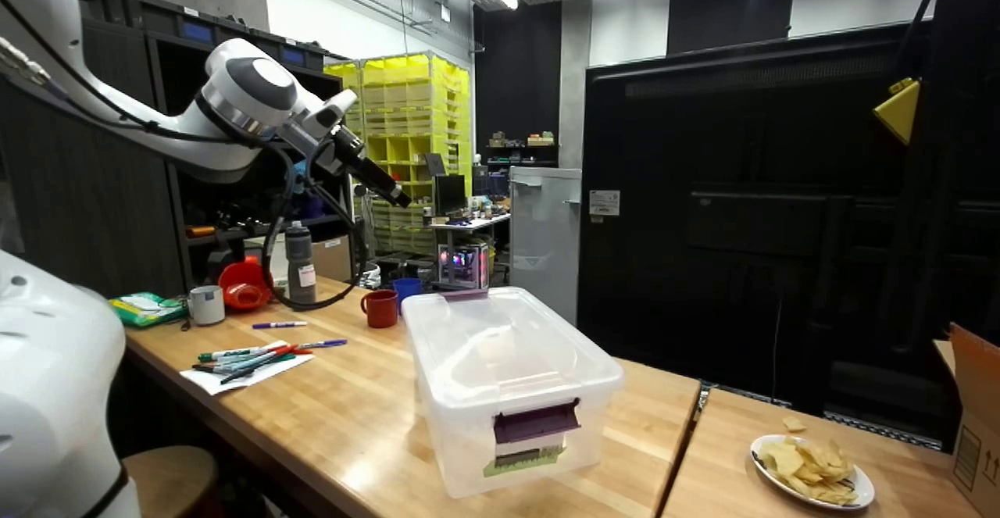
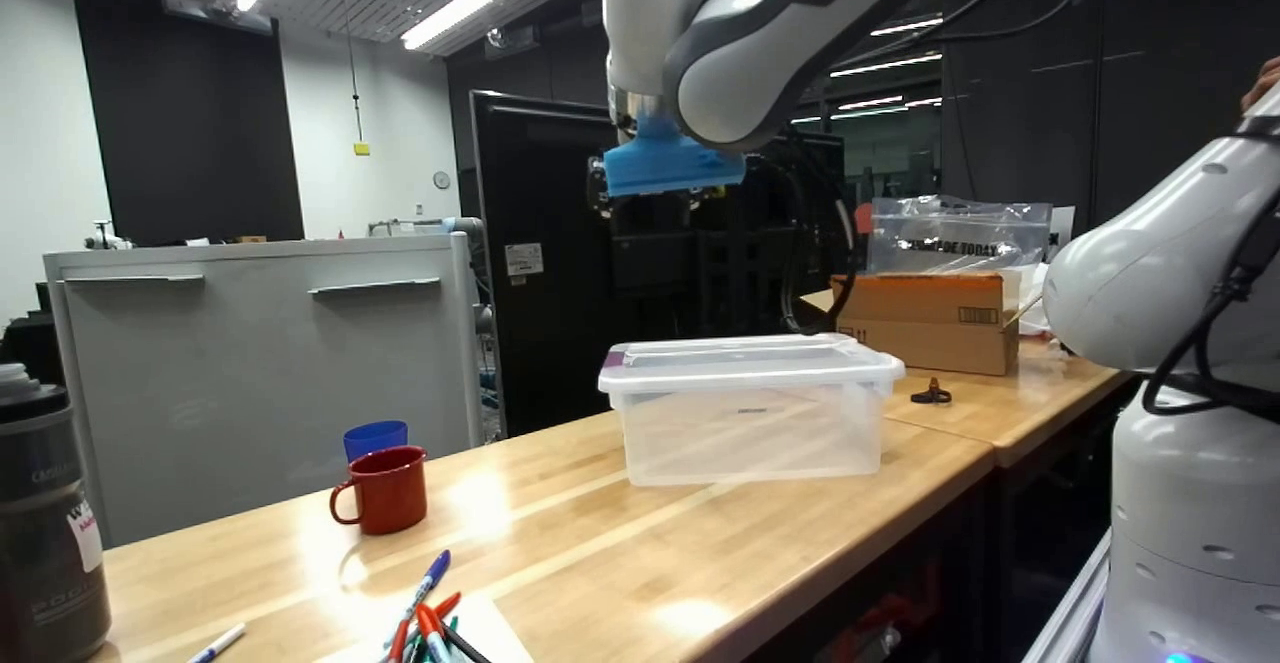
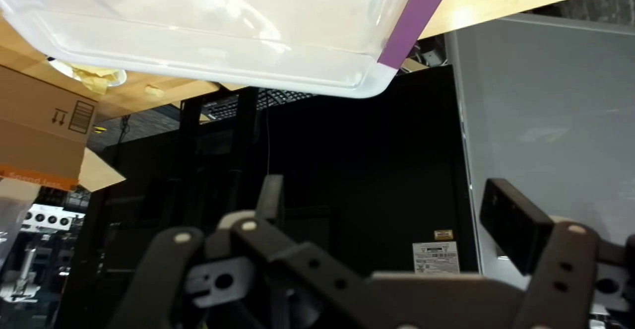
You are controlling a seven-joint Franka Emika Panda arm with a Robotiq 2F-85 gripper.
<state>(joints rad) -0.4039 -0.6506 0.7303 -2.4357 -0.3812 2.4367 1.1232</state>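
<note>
My gripper (image 3: 392, 211) is open, with its fingers wide apart and nothing between them. It is in the air above the table, tilted, and touches nothing. It also shows in both exterior views (image 1: 400, 196) (image 2: 648, 201); in one of them a blue part hides much of it. The nearest thing is a clear plastic box (image 1: 508, 346) with its lid on and purple latches. The box stands on the wooden table in both exterior views (image 2: 750, 433). Its lid fills the top of the wrist view (image 3: 223, 36). A red mug (image 1: 381, 309) and a blue cup (image 1: 408, 287) stand beside it.
Several markers (image 1: 254, 362) lie on white paper. A dark bottle (image 1: 300, 268), a white mug (image 1: 206, 305), a red object (image 1: 246, 284) and a green bag (image 1: 148, 309) stand behind. A plate (image 1: 866, 496) of chips and a cardboard box (image 2: 925, 333) are on the adjoining table.
</note>
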